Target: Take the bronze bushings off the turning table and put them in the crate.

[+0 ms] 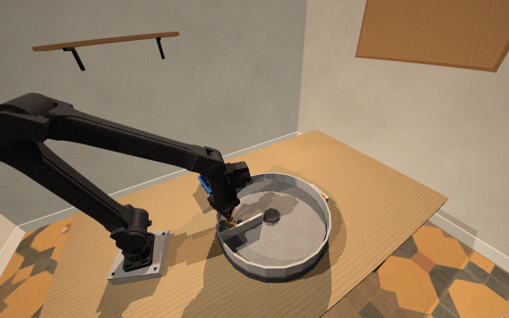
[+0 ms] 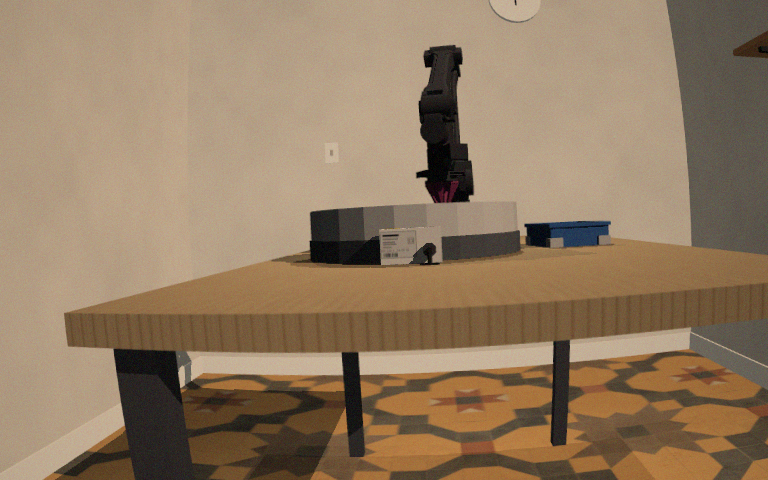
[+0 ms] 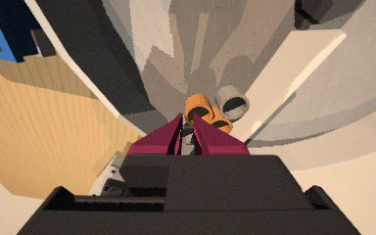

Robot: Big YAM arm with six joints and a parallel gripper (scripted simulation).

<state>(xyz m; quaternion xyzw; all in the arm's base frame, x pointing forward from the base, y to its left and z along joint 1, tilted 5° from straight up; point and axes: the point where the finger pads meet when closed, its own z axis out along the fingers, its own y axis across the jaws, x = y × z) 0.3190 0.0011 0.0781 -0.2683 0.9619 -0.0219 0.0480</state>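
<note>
My gripper (image 1: 229,217) (image 3: 188,117) is nearly closed and holds nothing, with a narrow gap between its crimson fingers. It points down inside the turning table (image 1: 278,269) (image 2: 472,217), just over a cluster of bushings beside the divider. One bronze bushing (image 3: 195,102) shows just beyond the fingertips. A second bronze bushing (image 3: 225,122) is partly hidden by the right finger. A steel bushing (image 3: 228,94) lies beside them, near the divider. A dark grey ring (image 1: 222,224) lies by the wall; something grey also shows between the fingers in the wrist view. The blue crate (image 1: 205,183) (image 2: 572,234) (image 3: 6,49) stands outside the rim; its inside is hidden.
A straight upright divider (image 1: 245,226) (image 3: 289,61) runs inward from the rim towards the dark hub (image 1: 272,214). The high rim surrounds the gripper's fingers. A white labelled box (image 2: 398,246) stands against the turning table's outer side. The arm's base plate (image 1: 163,243) is on the wooden table.
</note>
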